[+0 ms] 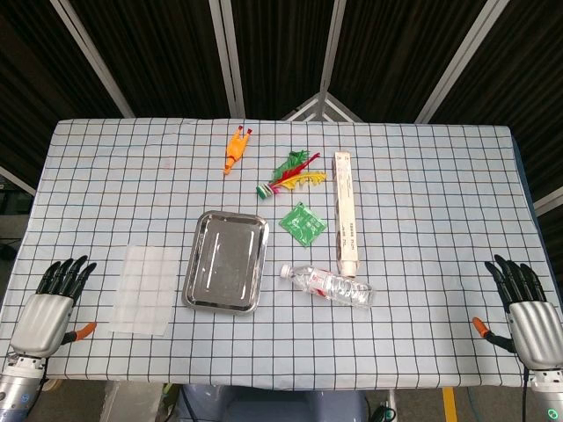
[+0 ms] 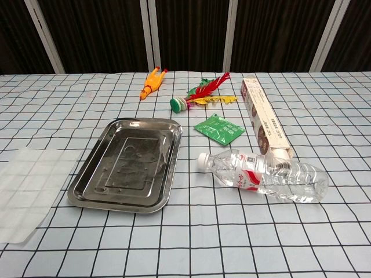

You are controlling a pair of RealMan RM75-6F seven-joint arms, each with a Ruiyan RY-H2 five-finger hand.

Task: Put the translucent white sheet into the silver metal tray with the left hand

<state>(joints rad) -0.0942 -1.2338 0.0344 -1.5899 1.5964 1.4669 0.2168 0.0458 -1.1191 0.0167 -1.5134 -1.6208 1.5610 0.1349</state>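
The translucent white sheet [image 1: 142, 288] [image 2: 28, 188] lies flat on the checked cloth, just left of the silver metal tray [image 1: 226, 260] [image 2: 93, 169], which holds nothing. My left hand [image 1: 51, 307] hovers above the table's front left corner, fingers spread and holding nothing, a short way left of the sheet. At the front right corner my right hand [image 1: 526, 309] hovers the same way, far from both. The chest view shows neither hand.
A clear plastic bottle [image 1: 330, 285] [image 2: 264, 175] lies right of the tray. Behind it are a long narrow box [image 1: 346, 211] [image 2: 266, 123], a green packet [image 1: 302, 221] [image 2: 218, 128], a feathered shuttlecock [image 1: 290, 172] [image 2: 201, 94] and an orange rubber chicken [image 1: 235, 149] [image 2: 151, 83].
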